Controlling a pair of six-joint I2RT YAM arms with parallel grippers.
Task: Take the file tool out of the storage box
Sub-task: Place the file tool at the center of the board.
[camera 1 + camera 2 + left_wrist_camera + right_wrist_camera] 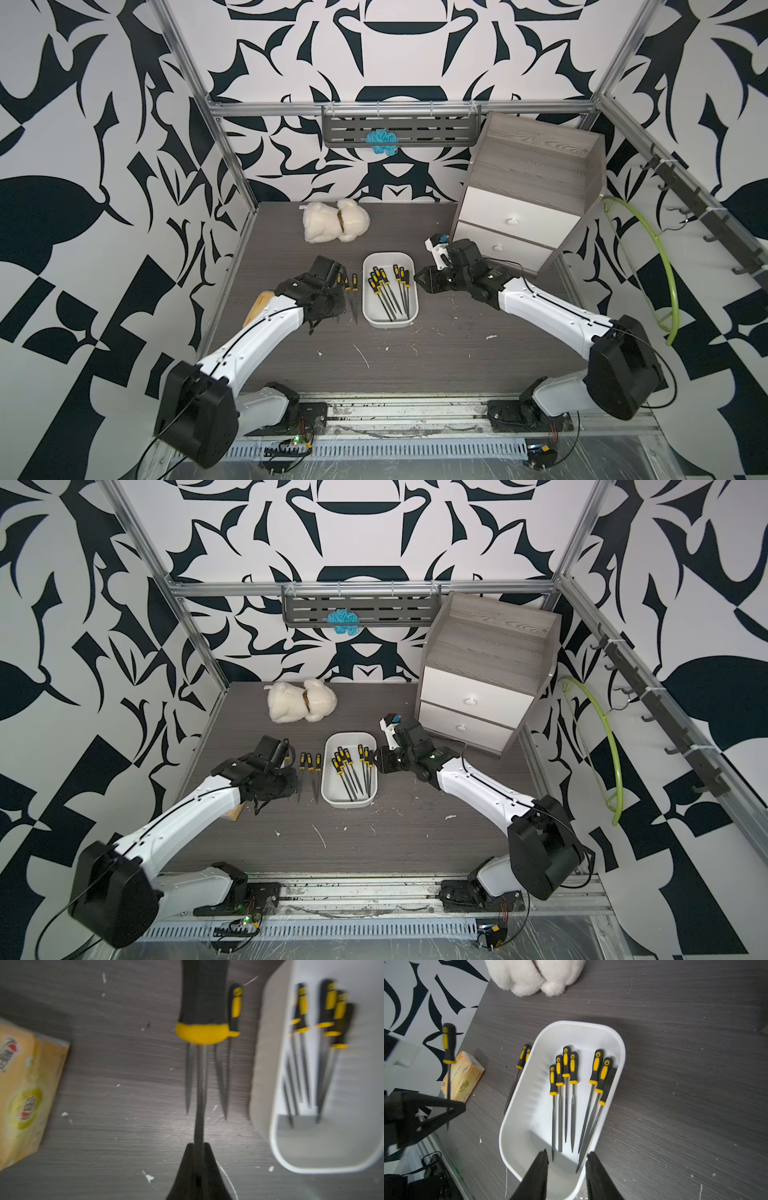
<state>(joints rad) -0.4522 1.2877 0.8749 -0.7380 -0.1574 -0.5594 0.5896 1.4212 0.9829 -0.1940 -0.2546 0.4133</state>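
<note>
The left gripper [199, 1145] is pinching one file [202, 1001] by its thin metal shaft, with its jaws pressed together on it. It is holding the file in the air above the surface [415, 365], just to the side of the white box [390, 256]. This file, with its black and yellow handle, is hanging clear of the box and is not touching anything else.

Under it, at least two more files [521, 1057] are lying flat on the surface beside the box wall. Inside the box, seven files [566, 1064] are lying with their handles toward the far end and their tips toward the robot. The right gripper [566, 1159] is hovering by the right-hand rim of the box with its jaws spread apart, holding nothing.

Judging from this, the removal of the held file is nearly done. It is out of the box and only needs setting down beside the ones on the surface. If every file is meant to come out, most of the work is left, and the right gripper seems to be lining up for one.
</note>
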